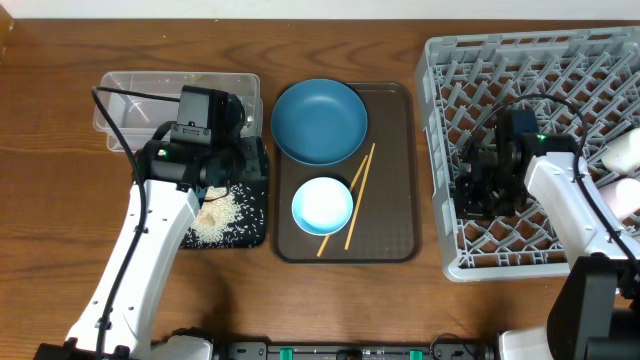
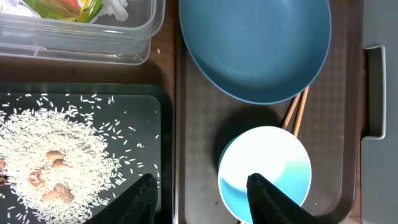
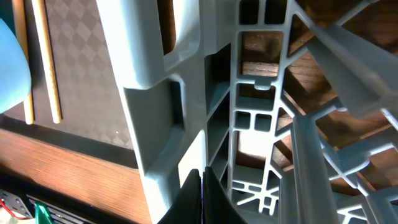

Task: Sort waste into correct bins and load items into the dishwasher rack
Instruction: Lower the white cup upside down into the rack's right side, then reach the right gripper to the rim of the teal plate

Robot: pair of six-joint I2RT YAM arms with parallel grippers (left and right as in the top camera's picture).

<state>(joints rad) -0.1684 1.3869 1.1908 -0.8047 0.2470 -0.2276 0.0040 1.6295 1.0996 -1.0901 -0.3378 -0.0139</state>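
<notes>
left fingers (image 2: 268,198) left of bowl (image 2: 273,155), chopsticks (image 2: 297,112) beside

Top-down overhead; close downward wrist views, chopsticks (image 3: 47,62) in both.

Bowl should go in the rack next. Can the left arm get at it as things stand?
Probably yes: the left gripper hangs open to the left of the bowl, nothing lies on it, and the chopsticks sit along its far side.

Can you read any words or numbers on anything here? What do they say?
None can be read.
The snack wrapper in the clear tub shows only coloured print, cut off at the picture's edge and too blurred for letters.
The plate and bowl are plain.
</notes>
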